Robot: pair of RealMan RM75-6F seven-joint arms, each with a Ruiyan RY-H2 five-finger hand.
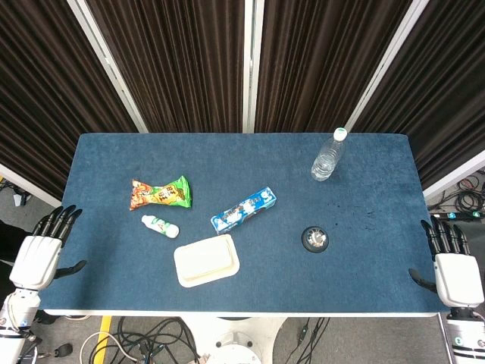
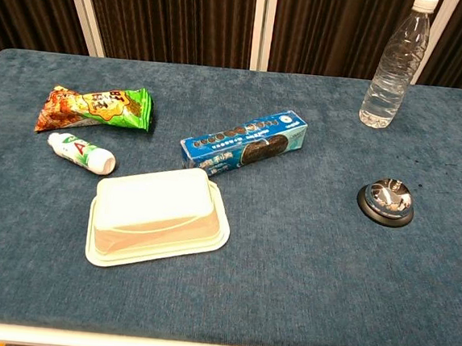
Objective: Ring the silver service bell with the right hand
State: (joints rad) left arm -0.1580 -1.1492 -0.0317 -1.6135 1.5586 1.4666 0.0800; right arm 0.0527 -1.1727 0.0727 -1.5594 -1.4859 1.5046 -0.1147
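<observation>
You had not started: your right robot hand (image 1: 457, 274) was released and empty, at three o'clock from the untouched bell (image 1: 314, 239).

The counter (image 2: 284, 307) is covered in a matt blue cloth with a soft, slightly fuzzy nap. The bell (image 2: 385, 201) near its right edge has a polished metal dome, mirror-glossy, on a dull black base. The bottle (image 2: 395, 64) toward the far right corner is clear, shiny plastic with a white cap. The biscuit box (image 2: 244, 146) looks like glossy printed card. The snack bag (image 2: 95, 107) is crinkled, shiny foil. The small white bottle (image 2: 80, 152) is smooth plastic. The cream tray (image 2: 157, 215) is smooth plastic with a faint sheen. Both hands (image 1: 34, 258) (image 1: 457, 277) have white, smooth plastic shells and black fingers.
</observation>
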